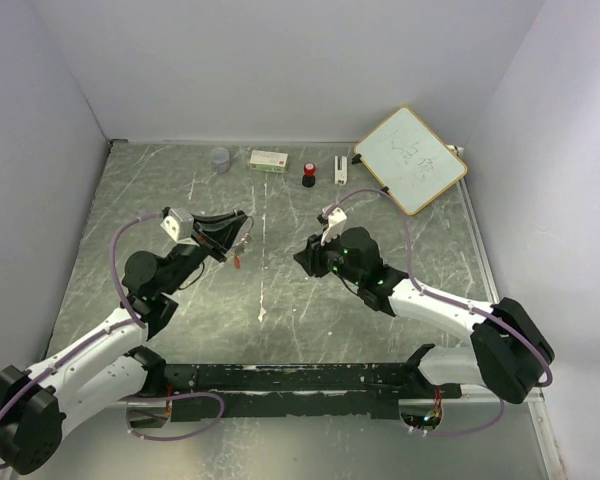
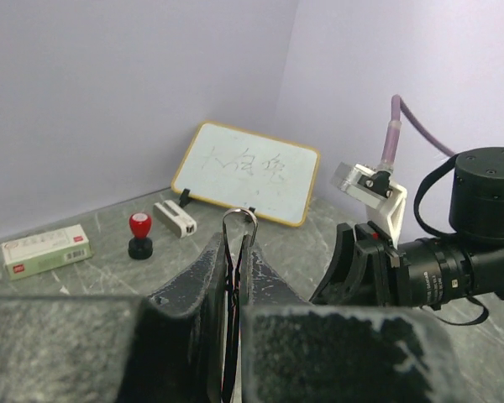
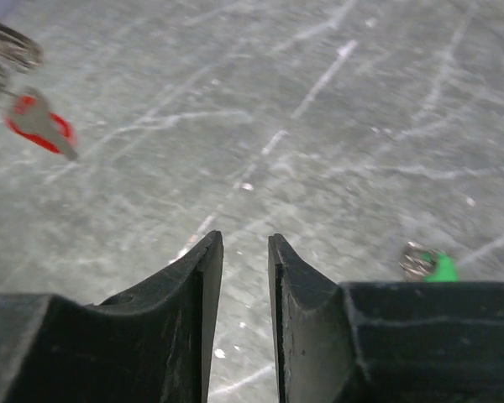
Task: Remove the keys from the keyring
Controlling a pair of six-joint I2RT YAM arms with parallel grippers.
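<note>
My left gripper [image 1: 238, 232] is shut on the thin silver keyring [image 2: 239, 221], held above the table. The ring's loop sticks out past the fingertips in the left wrist view. The red key [image 1: 238, 262] hangs below it. In the right wrist view the red key [image 3: 39, 124] dangles from the keyring [image 3: 7, 52] at the top left. The green key [image 3: 431, 266] lies loose on the table by my right gripper's right finger. My right gripper [image 3: 244, 243] is empty, its jaws a narrow gap apart, low over the table. In the top view my right gripper [image 1: 305, 256] is to the right of the left one.
A whiteboard [image 1: 410, 158] leans at the back right. Along the back edge stand a clear cup [image 1: 220, 158], a white box [image 1: 269, 159], a black knob with a red top [image 1: 308, 175] and a small white block [image 1: 340, 168]. Walls enclose the marbled table [image 1: 280, 320].
</note>
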